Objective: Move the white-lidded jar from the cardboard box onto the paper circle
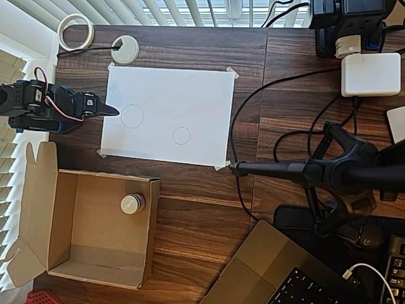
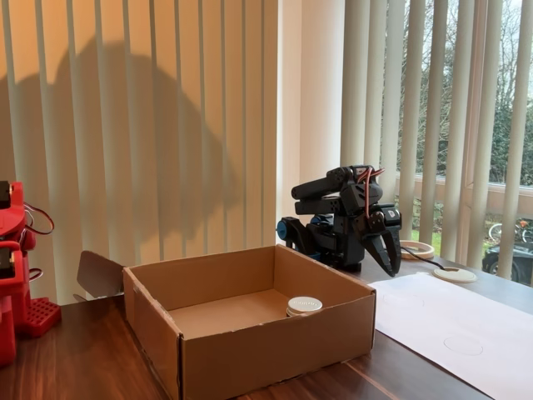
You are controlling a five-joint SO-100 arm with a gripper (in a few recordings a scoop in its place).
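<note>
While gripper (image 1: 112, 110) idles, squat glass white-lidded jar (image 1: 132, 204) sits in corrugated cardboard box (image 1: 63, 250).

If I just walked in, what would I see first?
Probably the big cardboard box, open at the lower left of the overhead view, with the white-lidded jar sitting inside near its right wall. Next, the black robot arm's gripper pointing at the taped white sheet with two drawn circles.

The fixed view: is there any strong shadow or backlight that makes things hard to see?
Fixed view: a large shadow falls on the blinds, and the bright window behind leaves the arm dark, with its gripper nearly a silhouette. Overhead view: lighting is even; the jar shows clearly.
</note>
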